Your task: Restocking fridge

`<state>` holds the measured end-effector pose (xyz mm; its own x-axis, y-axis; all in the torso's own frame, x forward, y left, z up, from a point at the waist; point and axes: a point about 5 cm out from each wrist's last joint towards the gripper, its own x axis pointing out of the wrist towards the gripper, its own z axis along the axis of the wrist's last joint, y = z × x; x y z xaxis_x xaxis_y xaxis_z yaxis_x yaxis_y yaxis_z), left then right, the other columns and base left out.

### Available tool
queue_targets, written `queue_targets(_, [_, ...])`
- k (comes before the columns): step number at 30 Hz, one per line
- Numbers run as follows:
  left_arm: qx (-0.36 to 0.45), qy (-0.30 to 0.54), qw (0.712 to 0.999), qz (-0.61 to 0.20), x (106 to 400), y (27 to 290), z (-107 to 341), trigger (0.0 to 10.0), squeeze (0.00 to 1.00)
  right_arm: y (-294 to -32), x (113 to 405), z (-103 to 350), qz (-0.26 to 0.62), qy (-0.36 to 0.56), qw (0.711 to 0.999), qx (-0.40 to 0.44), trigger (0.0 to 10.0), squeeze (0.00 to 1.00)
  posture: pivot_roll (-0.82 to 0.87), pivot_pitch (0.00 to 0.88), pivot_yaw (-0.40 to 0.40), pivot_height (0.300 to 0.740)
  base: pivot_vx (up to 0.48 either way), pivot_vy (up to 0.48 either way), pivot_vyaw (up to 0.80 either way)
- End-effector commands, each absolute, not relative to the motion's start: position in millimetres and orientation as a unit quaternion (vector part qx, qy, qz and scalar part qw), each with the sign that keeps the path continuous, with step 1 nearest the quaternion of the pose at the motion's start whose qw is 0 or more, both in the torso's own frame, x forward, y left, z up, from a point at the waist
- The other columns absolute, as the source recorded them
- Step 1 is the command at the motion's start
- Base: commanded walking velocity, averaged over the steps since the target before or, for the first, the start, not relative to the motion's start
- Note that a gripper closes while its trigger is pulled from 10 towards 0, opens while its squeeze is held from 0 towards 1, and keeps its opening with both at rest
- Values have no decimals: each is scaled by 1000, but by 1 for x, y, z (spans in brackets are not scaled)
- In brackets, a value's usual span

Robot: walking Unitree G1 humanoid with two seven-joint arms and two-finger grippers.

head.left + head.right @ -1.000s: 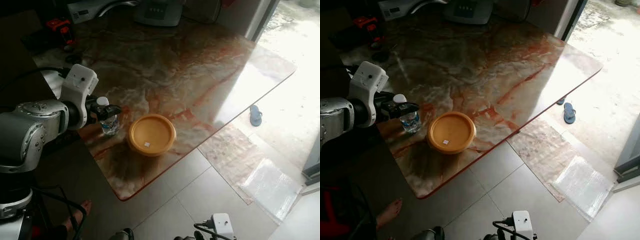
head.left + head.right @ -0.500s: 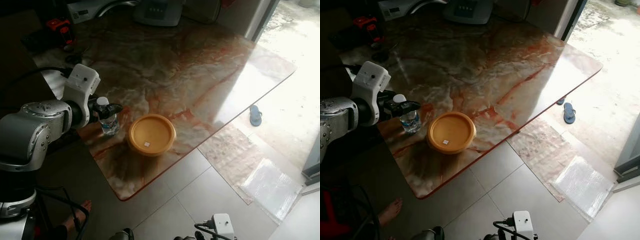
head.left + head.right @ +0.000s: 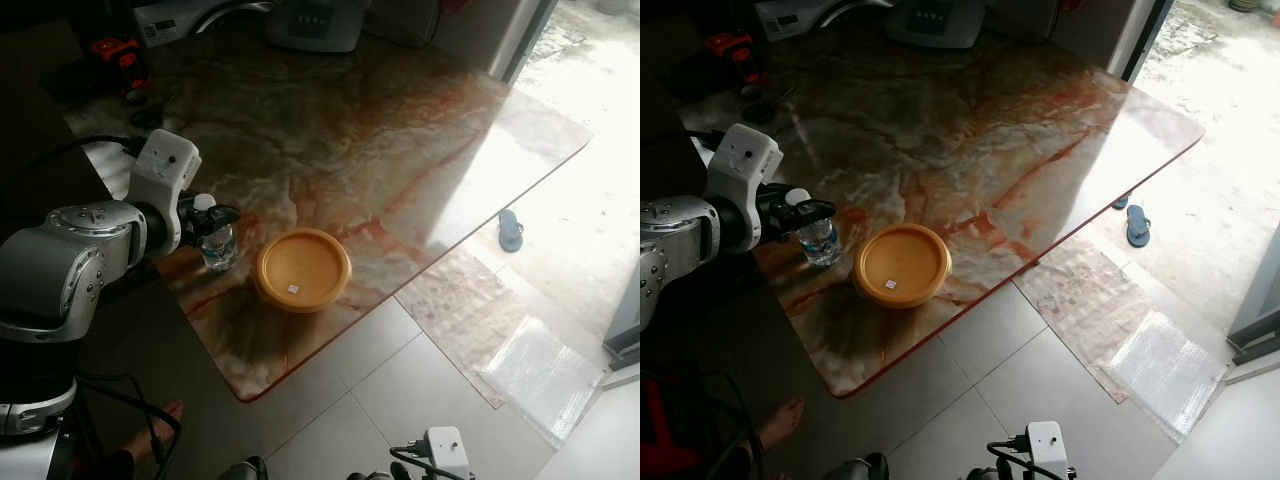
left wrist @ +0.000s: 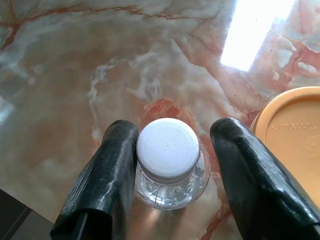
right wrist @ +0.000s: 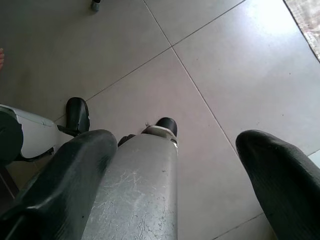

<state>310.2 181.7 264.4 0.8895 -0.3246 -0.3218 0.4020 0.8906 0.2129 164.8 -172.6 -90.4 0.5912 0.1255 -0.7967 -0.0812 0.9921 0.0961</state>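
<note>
Two spread fingers of our left claw (image 4: 167,165) straddle the bottle (image 4: 170,162) beside the yellow bowl (image 3: 302,268), ready to pinch; our right claw (image 5: 175,190) hangs spread.

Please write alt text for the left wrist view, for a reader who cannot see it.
The left end effector has its two black fingers around a small clear water bottle with a white cap, one touching, the other apart. The bottle stands on a marble table, beside a yellow lidded container.
</note>
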Motion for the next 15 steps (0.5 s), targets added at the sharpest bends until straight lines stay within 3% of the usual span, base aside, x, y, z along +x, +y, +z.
queue_targets(1, [140, 145, 964, -173, 311, 187, 265, 0, 0, -175, 155, -94, 53, 464, 884, 28, 10000, 0, 37, 181, -53, 740, 0, 0, 0])
queue_targets(15, [144, 148, 965, -163, 311, 190, 266, 0, 0, -174, 155, -95, 55, 465, 883, 29, 10000, 0, 39, 184, -52, 740, 0, 0, 0])
